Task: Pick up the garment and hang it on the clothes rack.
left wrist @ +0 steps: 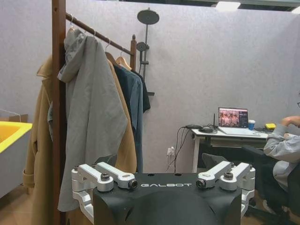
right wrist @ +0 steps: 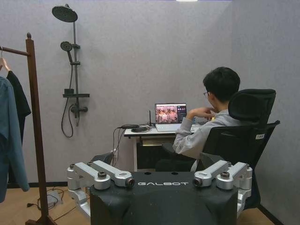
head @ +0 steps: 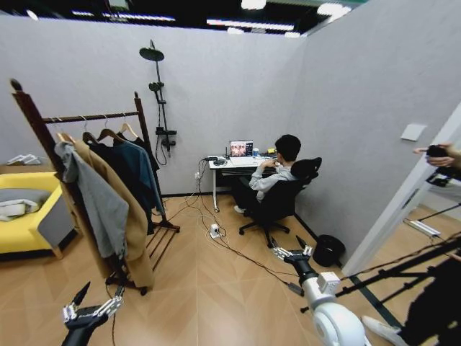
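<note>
The clothes rack [head: 86, 117] stands at the left, with a grey hooded coat [head: 97, 198], a camel-tan coat [head: 133, 223] and dark coats on its bar. At the bar's far end, beside the far post [right wrist: 35, 117], a short black garment [right wrist: 19, 96] hangs on a light wooden hanger [head: 128, 130]; it also appears as a black edge [left wrist: 146, 93] behind the blue coat. My left gripper [head: 97, 299] is open and holds nothing, low in front of the rack's near end [left wrist: 58, 93]. My right gripper [head: 288, 249] is open and holds nothing, out over the floor to the right.
A black shower stand [head: 160, 94] stands against the back wall. A white desk [head: 241, 164] with a laptop and an occupied office chair [head: 284, 198] fill the back corner. Cables and a power strip [head: 214, 231] lie on the floor. A yellow sofa [head: 25, 216] is far left, a black bin [head: 329, 249] at the right.
</note>
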You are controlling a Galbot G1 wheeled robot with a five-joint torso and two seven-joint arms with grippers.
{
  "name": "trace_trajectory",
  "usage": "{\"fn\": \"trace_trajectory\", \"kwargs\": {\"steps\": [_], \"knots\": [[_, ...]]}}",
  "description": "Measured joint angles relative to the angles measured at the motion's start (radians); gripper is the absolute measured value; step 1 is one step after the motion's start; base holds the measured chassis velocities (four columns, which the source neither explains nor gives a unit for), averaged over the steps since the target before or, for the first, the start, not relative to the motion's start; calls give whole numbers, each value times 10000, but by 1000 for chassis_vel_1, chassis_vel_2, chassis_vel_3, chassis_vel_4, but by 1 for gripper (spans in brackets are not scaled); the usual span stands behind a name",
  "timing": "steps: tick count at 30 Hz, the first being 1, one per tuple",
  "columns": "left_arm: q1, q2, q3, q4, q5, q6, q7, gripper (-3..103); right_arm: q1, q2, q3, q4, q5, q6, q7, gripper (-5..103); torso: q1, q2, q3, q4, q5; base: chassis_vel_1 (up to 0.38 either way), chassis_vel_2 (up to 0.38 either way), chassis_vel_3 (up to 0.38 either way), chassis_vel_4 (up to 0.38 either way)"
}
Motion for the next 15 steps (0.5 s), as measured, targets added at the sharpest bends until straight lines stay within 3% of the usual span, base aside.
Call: {"fn": "trace_trajectory", "kwargs": {"steps": [9, 15], "knots": [[1, 0, 0, 0, 0, 0, -1, 100, 115, 22, -104, -156, -63, 14, -5, 100, 2, -1, 2, 7, -2, 219, -144, -151, 215], [1, 0, 0, 1, 0, 0, 0, 100, 200, 37, -159, -308, -70, 273, -151, 100, -2, 1, 0, -2, -2, 164, -179, -163, 164]]}}
